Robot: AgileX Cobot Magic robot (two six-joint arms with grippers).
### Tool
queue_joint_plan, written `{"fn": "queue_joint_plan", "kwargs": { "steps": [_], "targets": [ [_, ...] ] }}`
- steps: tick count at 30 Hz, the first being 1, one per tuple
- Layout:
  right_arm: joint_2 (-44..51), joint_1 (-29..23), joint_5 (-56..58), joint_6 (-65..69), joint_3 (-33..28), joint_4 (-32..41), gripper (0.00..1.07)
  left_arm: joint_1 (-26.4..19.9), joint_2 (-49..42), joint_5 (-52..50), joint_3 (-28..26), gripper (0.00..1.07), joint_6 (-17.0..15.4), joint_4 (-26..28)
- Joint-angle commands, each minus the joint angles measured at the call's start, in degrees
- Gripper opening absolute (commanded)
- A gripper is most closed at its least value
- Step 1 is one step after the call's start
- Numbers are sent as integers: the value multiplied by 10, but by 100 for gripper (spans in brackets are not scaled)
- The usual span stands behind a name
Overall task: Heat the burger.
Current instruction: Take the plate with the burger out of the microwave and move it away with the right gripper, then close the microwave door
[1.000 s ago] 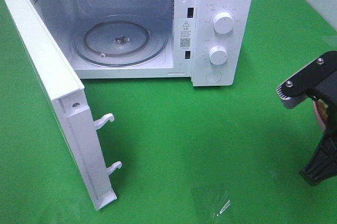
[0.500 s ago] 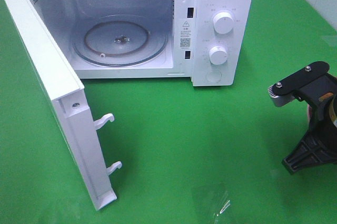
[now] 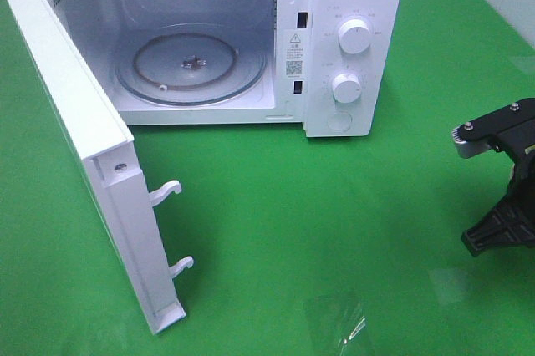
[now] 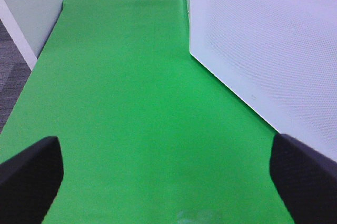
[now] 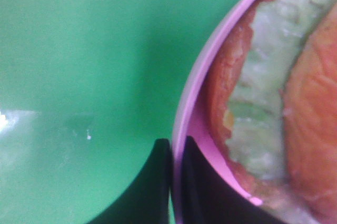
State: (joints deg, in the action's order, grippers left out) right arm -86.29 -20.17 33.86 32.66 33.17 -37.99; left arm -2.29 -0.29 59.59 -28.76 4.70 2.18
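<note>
Not much I can actually read from my end. The microwave [image 3: 251, 38] has a white warning sticker [image 3: 295, 39] with a triangle symbol and a QR code [image 3: 294, 65] under it on the door frame. Tiny markings ring both knobs [image 3: 355, 37], too small to make out.

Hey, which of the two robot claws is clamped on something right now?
The right claw, shut on the rim of the pink bowl holding the burger. The left claw is wide open over bare green cloth beside the microwave door.
</note>
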Motion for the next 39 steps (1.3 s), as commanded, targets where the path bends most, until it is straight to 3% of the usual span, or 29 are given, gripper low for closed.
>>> {"fn": "queue_joint_plan", "kwargs": {
  "steps": [1,19,26,28,30,31,34,39],
  "targets": [
    [-20,32,-10,0,3,-30,0,-2,-10,-2,2,100,3,3],
    [-61,42,-57,-2,3,5,0,-2,-10,-2,2,100,3,3],
    [-61,42,-69,0,3,15,7,-2,-10,-2,2,100,3,3],
    [-61,42,-69,0,3,17,12,-2,-10,-2,2,100,3,3],
    [-57,40,-68,-1,3,20,26,-2,-10,-2,2,100,3,3],
    [-57,40,-68,-1,3,20,26,-2,-10,-2,2,100,3,3],
    [-41,40,-66,-18,3,46,41,-2,-10,-2,2,100,3,3],
    [-13,40,-61,-53,3,80,47,-2,-10,-2,2,100,3,3]
  ]
}}
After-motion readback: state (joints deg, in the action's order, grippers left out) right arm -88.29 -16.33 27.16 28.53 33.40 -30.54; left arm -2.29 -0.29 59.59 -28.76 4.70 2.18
